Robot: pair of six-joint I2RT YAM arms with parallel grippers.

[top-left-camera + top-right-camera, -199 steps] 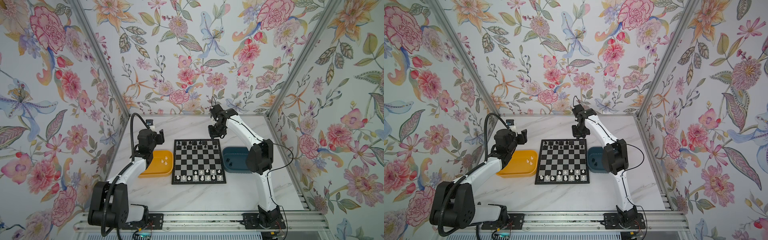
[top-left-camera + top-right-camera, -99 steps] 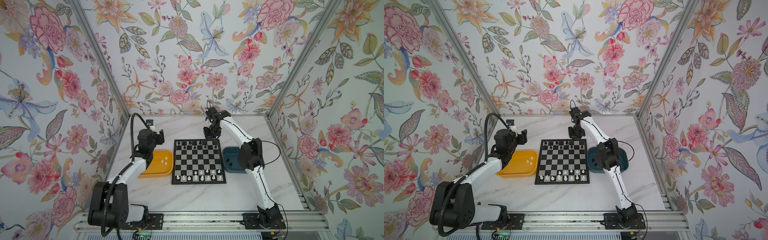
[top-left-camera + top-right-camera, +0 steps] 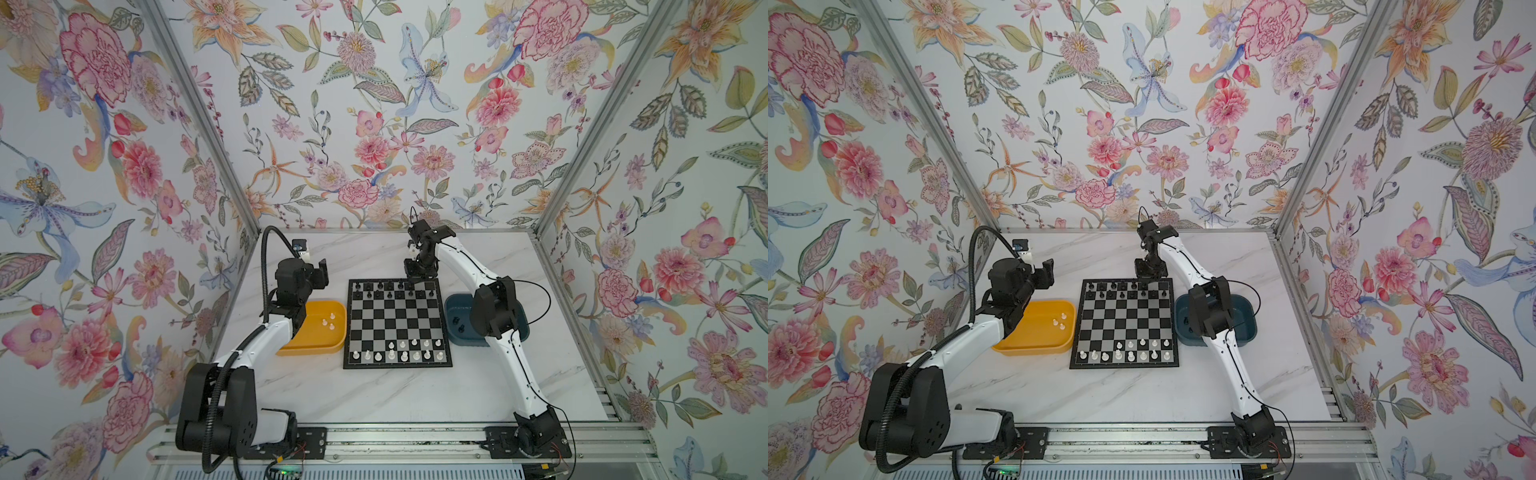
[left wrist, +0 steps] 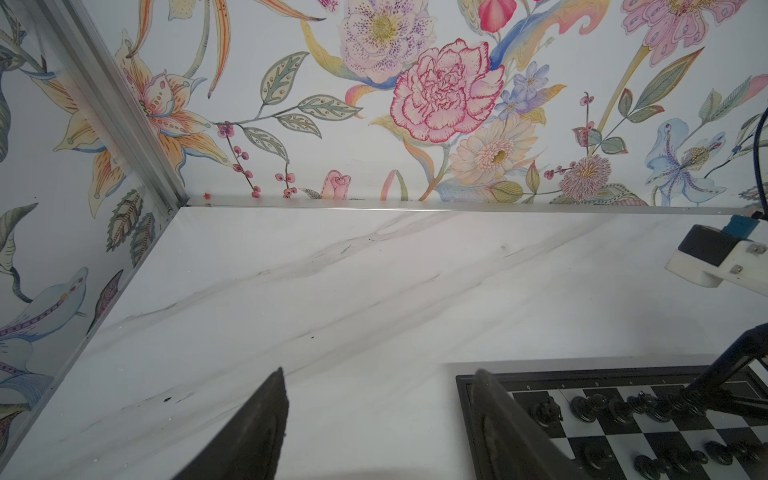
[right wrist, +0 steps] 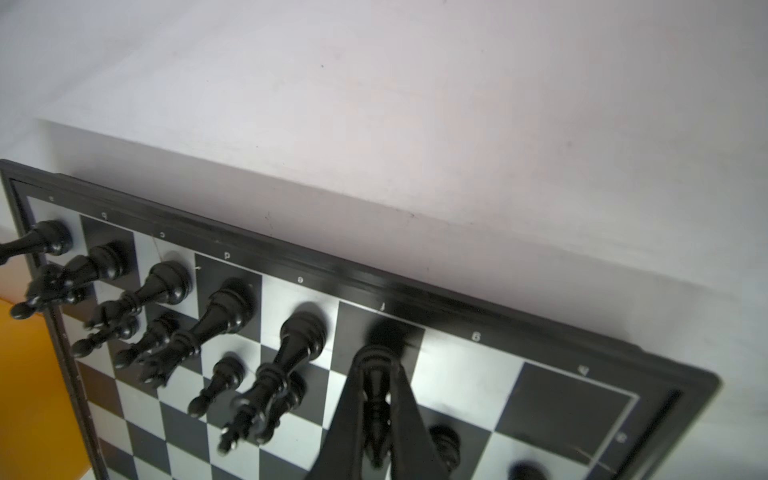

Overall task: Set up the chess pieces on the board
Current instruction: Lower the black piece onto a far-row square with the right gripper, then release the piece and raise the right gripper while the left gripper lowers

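At the far edge of the chessboard [image 3: 395, 320], the right gripper [image 5: 376, 368] is pinched narrow on a slim black bishop [image 5: 375, 392], holding it over the dark square lettered f in the back row. The bishop's long axis runs along the fingers, roughly upright, with its round base pointing down at the square and its head up between the pads. I cannot tell whether the base already touches the board. Just beside it on the e square stands a tall black piece [image 5: 299, 336], and a black pawn [image 5: 446, 444] sits on the square behind, near one finger. The likely trouble is a spreading finger or a sideways lift brushing either neighbour and toppling it into the crowded black ranks [image 3: 382, 289]. If the jaws part while the base is off the square or tilted, the top-heavy bishop could fall or roll. It might also cling to a pad and be dragged off centre. A straight lowering, a small release and a straight lift look safest. Across the table, the left gripper [image 4: 386, 424] hangs with its jaws wide and nothing between them, above the far end of the yellow tray [image 3: 309, 345], where three white pieces [image 3: 328, 321] wait. More white pieces [image 3: 399, 351] stand on the near rows, and a dark blue tray [image 3: 453, 307] lies beside the board.
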